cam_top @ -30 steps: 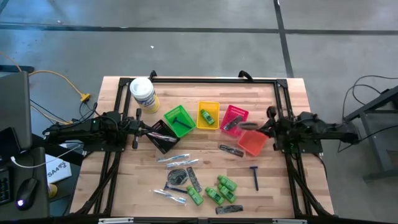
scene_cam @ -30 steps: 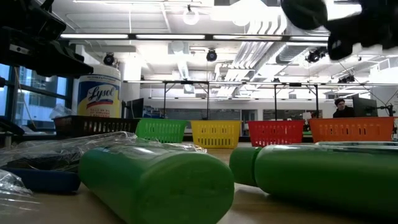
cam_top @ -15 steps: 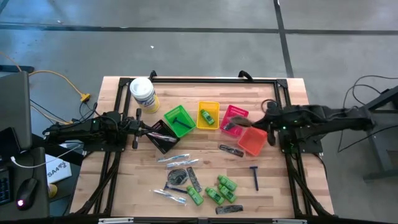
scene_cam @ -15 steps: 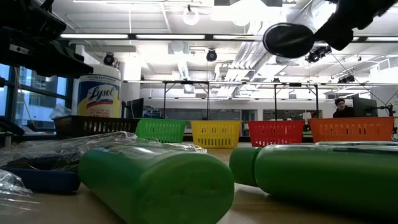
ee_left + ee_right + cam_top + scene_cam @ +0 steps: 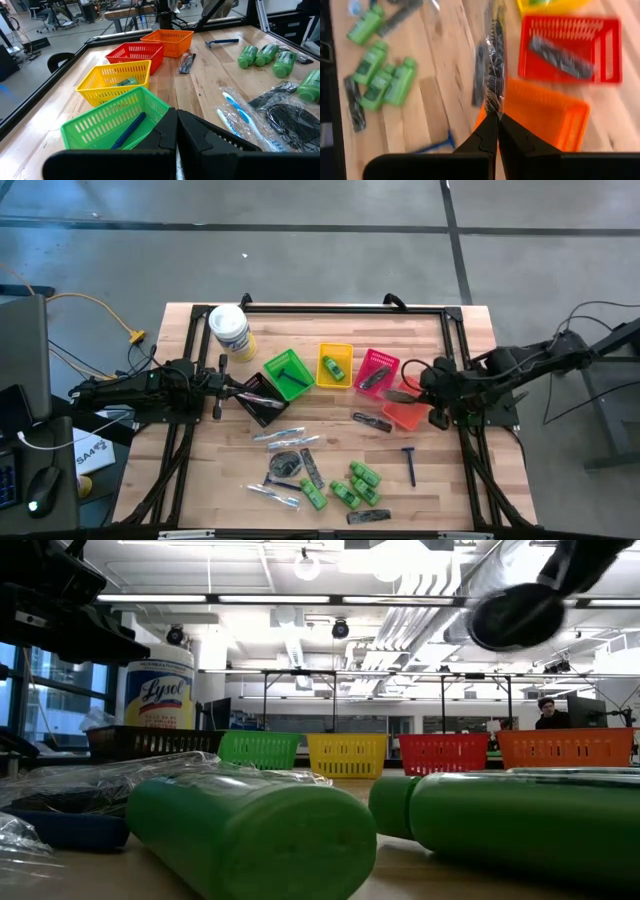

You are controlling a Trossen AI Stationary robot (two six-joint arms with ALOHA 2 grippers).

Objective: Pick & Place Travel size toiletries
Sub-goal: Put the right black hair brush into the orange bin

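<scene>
The right gripper is hanging above the orange basket, its fingers clamped together on a dark hairbrush in a clear wrapper that is sticking straight out beyond the fingertips. In the high view this gripper is sitting over the orange basket, with the red basket just beyond its tips; a comb is lying inside the red basket. A second comb is lying on the wood just beside the orange basket.

The left gripper is waiting at the table's left side, fingers pressed together on nothing, over the dark basket. Just ahead of its tips the green basket is holding a blue-handled razor, and the yellow basket beyond it is holding a green bottle.

Well away from both sets of fingers, toward the near edge, the remaining items are lying loose: green bottles, a razor, wrapped sticks and dark packets. The white tub is standing at the far left corner.
</scene>
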